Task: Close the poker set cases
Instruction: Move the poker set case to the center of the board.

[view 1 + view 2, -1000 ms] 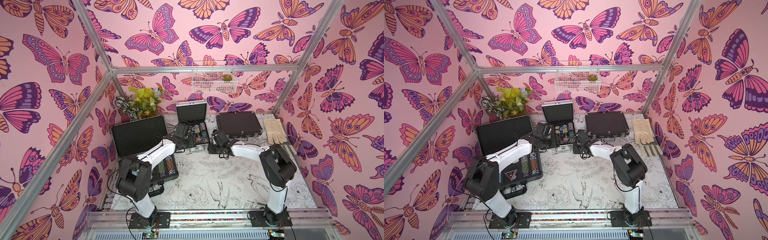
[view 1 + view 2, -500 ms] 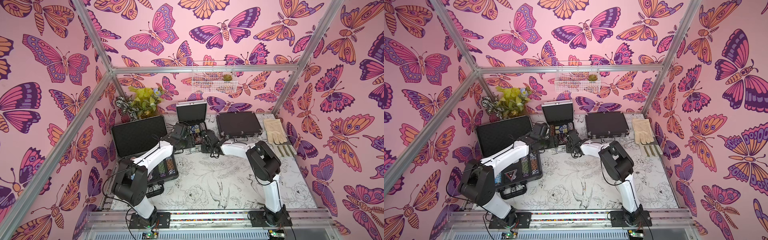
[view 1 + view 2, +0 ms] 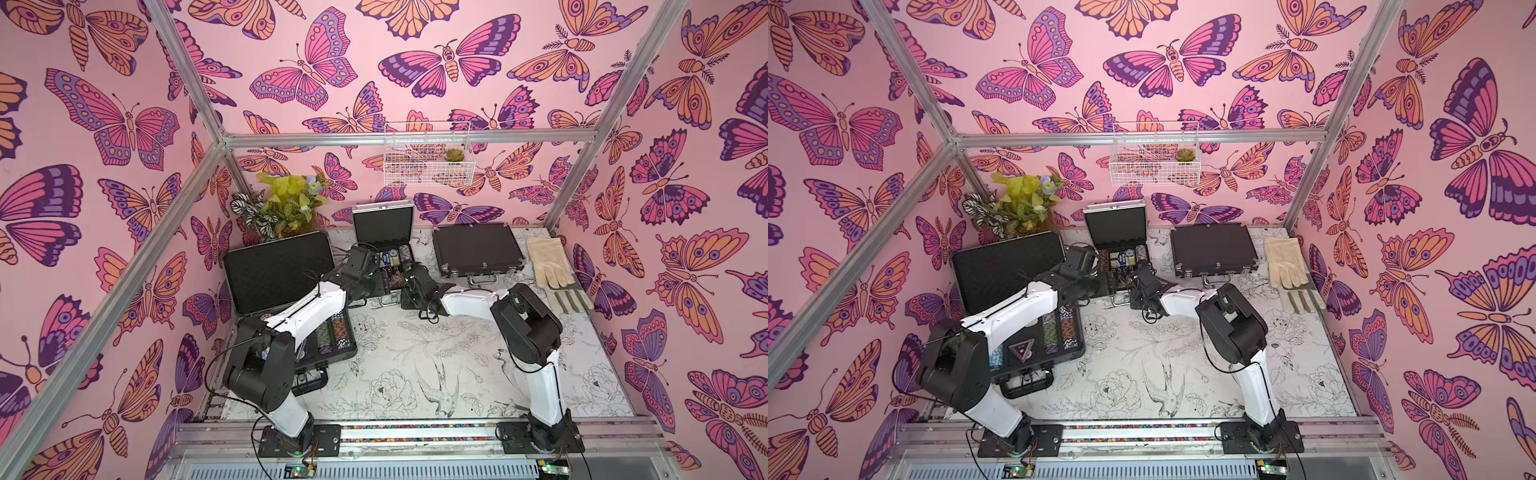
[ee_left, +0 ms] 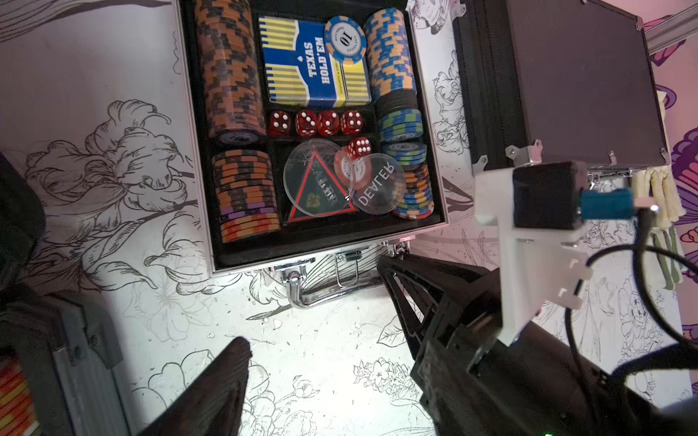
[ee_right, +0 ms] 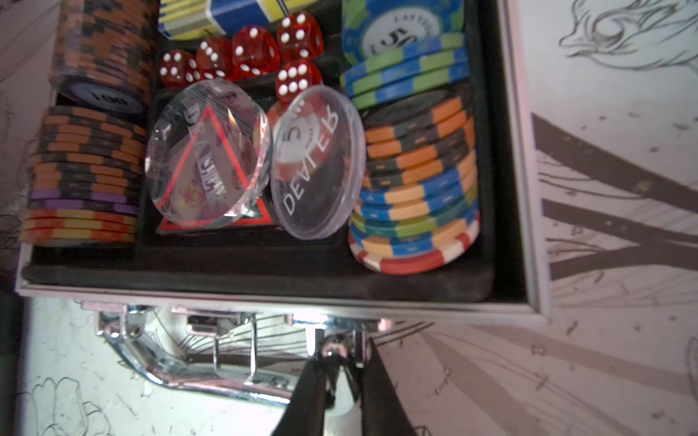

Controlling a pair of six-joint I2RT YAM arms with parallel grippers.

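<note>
The silver case (image 5: 527,188) is showing pale metal edging and a glossy chrome handle (image 5: 226,385); clear plastic dealer discs (image 5: 317,162) are gleaming inside. The glove (image 3: 546,259) is looking matt, cloth-like.

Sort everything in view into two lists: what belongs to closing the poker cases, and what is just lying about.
For the job: small silver case, open; large black ribbed case, open; medium black case, lid down; right tool at the silver case's front.
Lying about: cream glove; artificial plant; wire basket on the wall, with a small succulent.
</note>
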